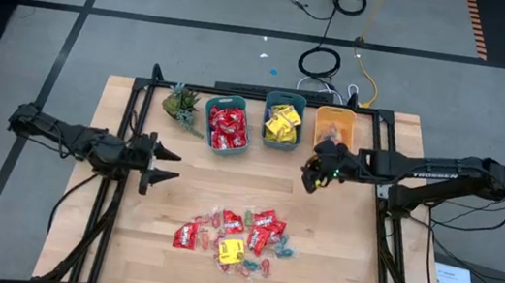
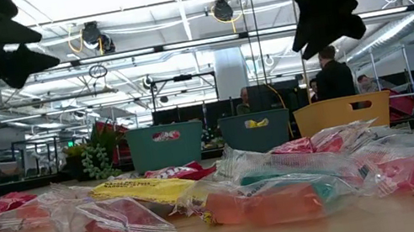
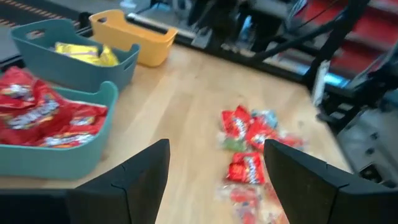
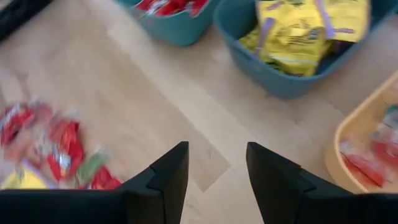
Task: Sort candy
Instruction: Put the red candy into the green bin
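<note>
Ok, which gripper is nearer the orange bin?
Right. The right gripper hovers just in front of the orange bin; the left gripper is across the table.

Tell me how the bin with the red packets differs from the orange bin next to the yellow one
The red-packet bin is teal; the orange bin is orange-yellow. The teal one stands at the row's plant end, heaped with red packets; the orange one stands at the opposite end, nearest the right pincer, and holds only a few small wrapped pieces. Both are similar small open tubs along the table's far edge.
</note>
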Robot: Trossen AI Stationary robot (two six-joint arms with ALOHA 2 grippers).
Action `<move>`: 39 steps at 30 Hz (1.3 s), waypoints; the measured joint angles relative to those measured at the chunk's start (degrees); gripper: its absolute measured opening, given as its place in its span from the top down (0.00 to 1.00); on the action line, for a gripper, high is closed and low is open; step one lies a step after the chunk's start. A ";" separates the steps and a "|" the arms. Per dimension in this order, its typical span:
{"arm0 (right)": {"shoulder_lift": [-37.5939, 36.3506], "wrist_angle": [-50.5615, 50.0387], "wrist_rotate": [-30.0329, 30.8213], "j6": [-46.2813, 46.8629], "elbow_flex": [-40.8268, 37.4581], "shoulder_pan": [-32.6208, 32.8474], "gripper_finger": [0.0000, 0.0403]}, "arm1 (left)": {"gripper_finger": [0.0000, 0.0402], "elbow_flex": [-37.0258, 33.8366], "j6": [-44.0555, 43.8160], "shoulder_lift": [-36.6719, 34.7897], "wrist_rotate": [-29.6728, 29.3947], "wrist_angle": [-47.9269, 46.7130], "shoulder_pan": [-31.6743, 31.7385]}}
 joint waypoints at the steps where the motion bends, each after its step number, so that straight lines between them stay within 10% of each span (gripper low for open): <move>1: 0.00 -0.07 0.01 -1.32 0.00 0.76 0.63 | 0.33 1.49 0.00 1.49 -0.84 -1.46 -0.28; 9: -1.33 1.84 -6.16 -15.50 -1.69 3.77 0.82 | 0.33 15.26 0.89 15.60 -2.98 -11.19 -0.99; 18: -16.28 24.34 -17.43 -20.83 -22.94 0.68 0.99 | 0.33 27.06 -3.37 28.90 -2.73 -16.27 -0.95; 29: -39.05 25.86 -18.18 -16.60 -38.99 -0.98 0.99 | 0.33 32.96 -13.31 48.04 7.46 -25.57 -2.57; 39: -43.65 25.49 -18.25 -10.44 -40.59 -0.92 1.00 | 0.37 39.10 -23.72 65.49 9.49 -28.21 -9.79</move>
